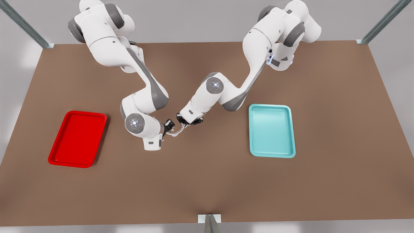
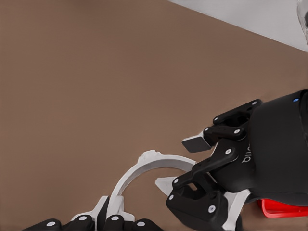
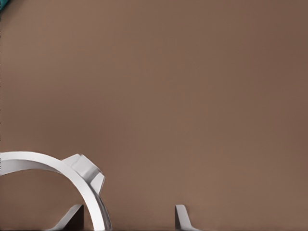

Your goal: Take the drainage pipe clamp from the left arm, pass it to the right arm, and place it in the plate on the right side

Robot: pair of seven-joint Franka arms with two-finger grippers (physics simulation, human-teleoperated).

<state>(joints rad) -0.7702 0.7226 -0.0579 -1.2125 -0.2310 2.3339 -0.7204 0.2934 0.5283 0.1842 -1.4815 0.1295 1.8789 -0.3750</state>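
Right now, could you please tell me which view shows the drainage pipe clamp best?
Left wrist view: the drainage pipe clamp shows most of its arc. The right wrist view crops it; the front view renders it tiny.

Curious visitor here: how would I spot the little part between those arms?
On the brown table, look midway between the red tray and the teal tray, where two black grippers meet. The drainage pipe clamp arches between them: left gripper, nearer the teal tray, grips one end; right gripper stands open at the other. It's the only thin white half-ring.
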